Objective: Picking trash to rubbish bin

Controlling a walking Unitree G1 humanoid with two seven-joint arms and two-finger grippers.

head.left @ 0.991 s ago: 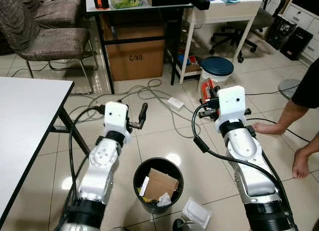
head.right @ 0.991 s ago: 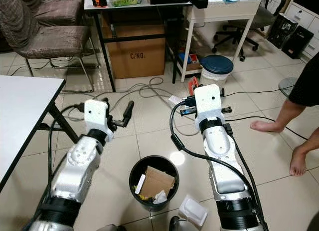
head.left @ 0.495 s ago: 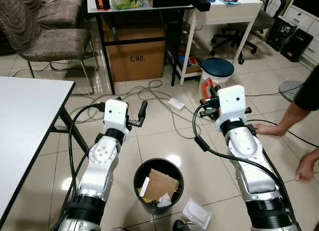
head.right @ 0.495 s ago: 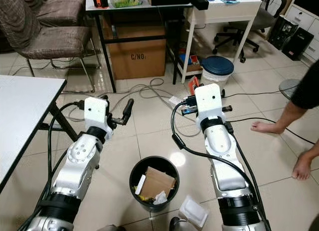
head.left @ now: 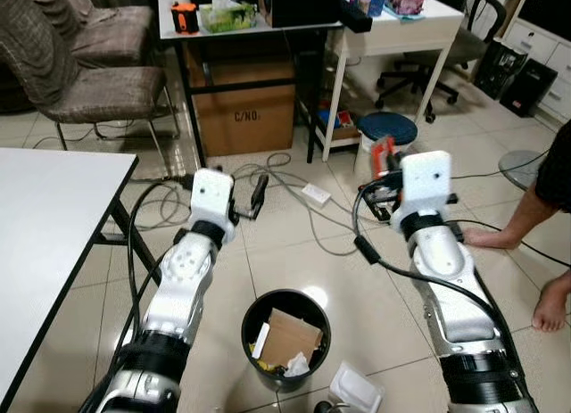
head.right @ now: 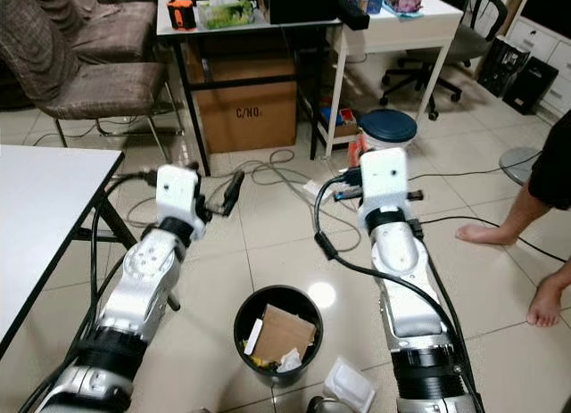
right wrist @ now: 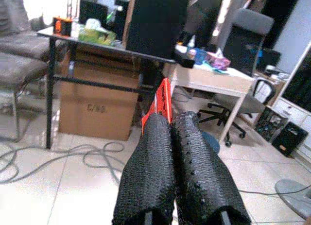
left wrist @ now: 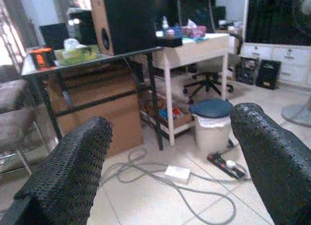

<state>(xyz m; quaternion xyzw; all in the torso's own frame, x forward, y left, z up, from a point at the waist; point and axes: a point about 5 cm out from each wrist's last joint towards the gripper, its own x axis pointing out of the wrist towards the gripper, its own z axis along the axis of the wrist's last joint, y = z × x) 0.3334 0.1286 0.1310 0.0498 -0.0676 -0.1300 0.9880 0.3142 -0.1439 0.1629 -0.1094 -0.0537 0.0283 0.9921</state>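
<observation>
A thin red-orange piece of trash (right wrist: 164, 101) stands upright, pinched between the closed black fingers of the right end effector (right wrist: 171, 137), raised well above the floor. The round black rubbish bin (head.left: 285, 304) stands upright on the tiled floor (head.left: 294, 252), open-topped, holding brown cardboard (head.left: 293, 334), white paper and yellow scraps. A white plastic container (head.left: 355, 397) lies on the floor just beside it.

The floor and rubbish bin (head.left: 285, 340) are seen from the head, looking down; a cardboard box (left wrist: 104, 115) is shared by both forward-facing wrist views.
</observation>
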